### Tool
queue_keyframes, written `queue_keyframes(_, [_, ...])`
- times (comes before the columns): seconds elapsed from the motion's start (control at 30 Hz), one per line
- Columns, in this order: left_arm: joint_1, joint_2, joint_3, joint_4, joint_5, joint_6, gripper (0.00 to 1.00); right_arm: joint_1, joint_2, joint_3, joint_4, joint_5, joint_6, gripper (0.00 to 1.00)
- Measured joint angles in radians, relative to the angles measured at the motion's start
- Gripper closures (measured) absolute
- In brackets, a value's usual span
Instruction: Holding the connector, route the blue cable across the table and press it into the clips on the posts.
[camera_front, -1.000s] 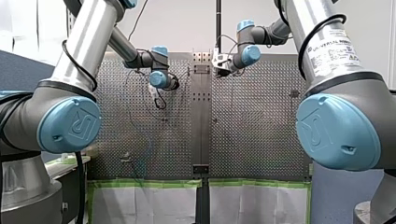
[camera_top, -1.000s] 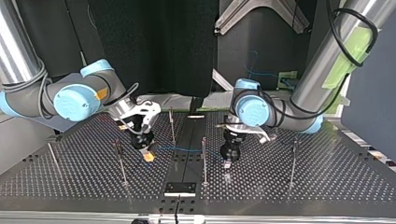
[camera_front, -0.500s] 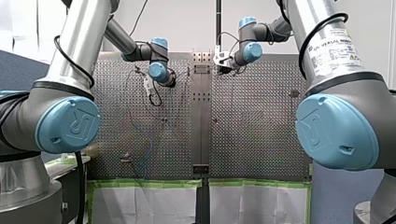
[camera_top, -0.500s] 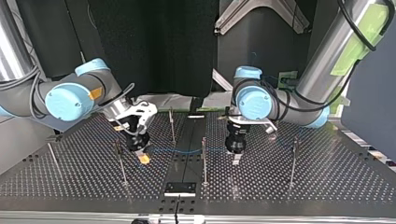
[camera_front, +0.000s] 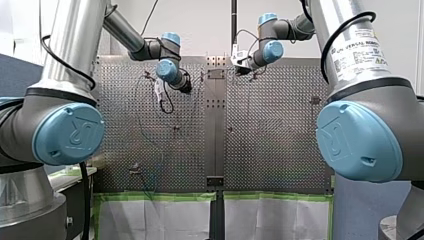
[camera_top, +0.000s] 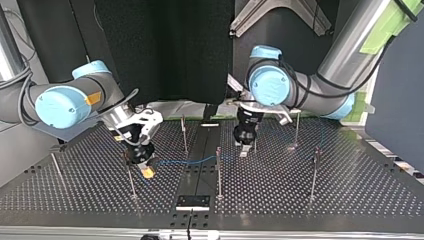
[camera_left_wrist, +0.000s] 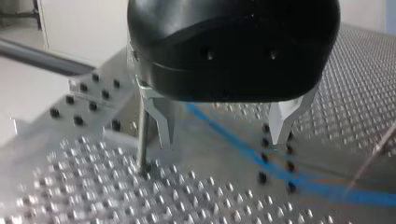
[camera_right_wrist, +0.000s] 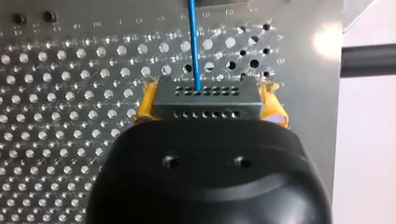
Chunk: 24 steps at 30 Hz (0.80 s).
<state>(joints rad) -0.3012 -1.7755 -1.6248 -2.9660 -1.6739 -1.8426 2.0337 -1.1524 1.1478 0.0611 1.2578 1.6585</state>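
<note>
While the front view shows only both arms reaching far over the tabletop (camera_front: 270, 150), the top view has the blue cable (camera_top: 190, 161) strung from my right pincer (camera_top: 146, 171) toward the middle post (camera_top: 219, 175) — clipped or not, I cannot tell. Left wrist view: my left pincer (camera_left_wrist: 223, 140) spread and empty, cable running beneath. Right wrist view: yellow pads (camera_right_wrist: 144, 105) pinching the connector (camera_right_wrist: 205, 100) — most of the routing looks undone.
</note>
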Motion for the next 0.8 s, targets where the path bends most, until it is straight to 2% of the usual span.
queue_keyframes(0.27, [-0.035,0.062,-0.005,-0.031,-0.003,-0.016,0.0,0.001,0.001,0.001,0.0,0.0,0.0,1.0])
queue_keyframes(0.57, [-0.064,0.098,-0.005,-0.05,-0.046,-0.015,0.0,0.004,0.002,0.001,0.0,0.0,0.0,1.0])
queue_keyframes(0.8, [-0.09,0.145,-0.005,-0.026,-0.022,-0.016,0.0,0.003,0.003,0.001,-0.001,0.0,0.002,1.0])
